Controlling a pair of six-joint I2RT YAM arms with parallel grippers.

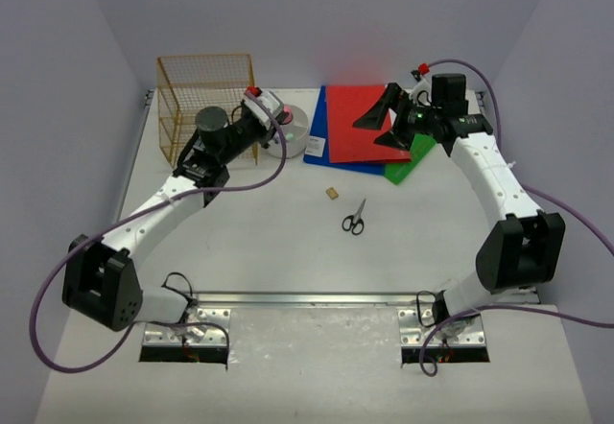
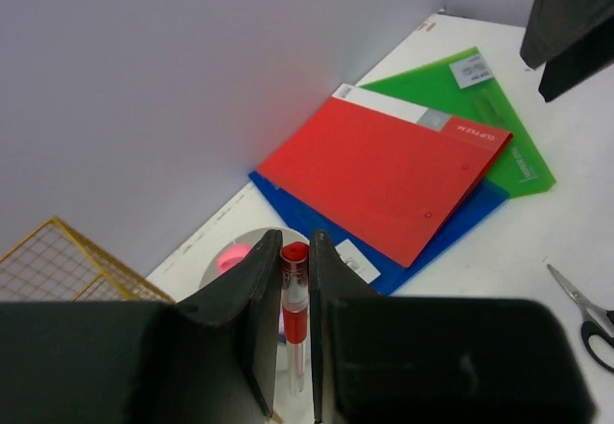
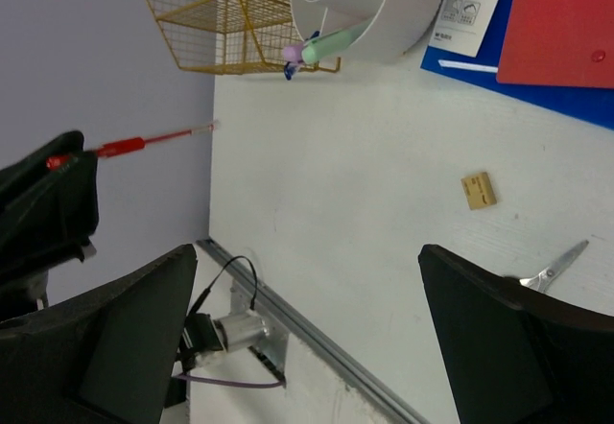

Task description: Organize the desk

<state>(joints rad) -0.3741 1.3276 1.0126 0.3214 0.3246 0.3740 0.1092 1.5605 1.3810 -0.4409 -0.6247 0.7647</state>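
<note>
**A:** Start big. Where's the desk (image 1: 288, 251)?

**B:** It fills the floor of the pale-walled box. It is white and matte, with a metal rail along the near edge where both arms are bolted.

**A:** How do the arms sit?

**B:** The left arm (image 1: 163, 203) has its elbow out at the near left corner. Its forearm stretches diagonally toward the far side and ends just beside the gold wire rack (image 1: 206, 98). The right arm (image 1: 499, 184) folds at the right edge and reaches toward the far side, with its wrist turned to point left over the folders.

**A:** And the grippers?

**B:** The right gripper (image 1: 382, 129) is spread wide with nothing between its fingers, and it hangs above the red folder (image 1: 341, 127). The left gripper (image 2: 295, 242) is pinched narrow on a red pen (image 2: 295, 309), which hangs down from its fingers above a round white holder (image 1: 297, 136).

**A:** What about the rest, going down in size?

**B:** The rack stands at the far left. The red folder lies on a blue folder (image 2: 460, 227), and a green folder (image 2: 499, 107) fans out underneath to the right. The holder sits between the rack and the folders with something pink inside. The scissors (image 1: 354, 218) lie mid-desk, and a small tan block (image 1: 332, 193) lies near them, apart from them.
</note>
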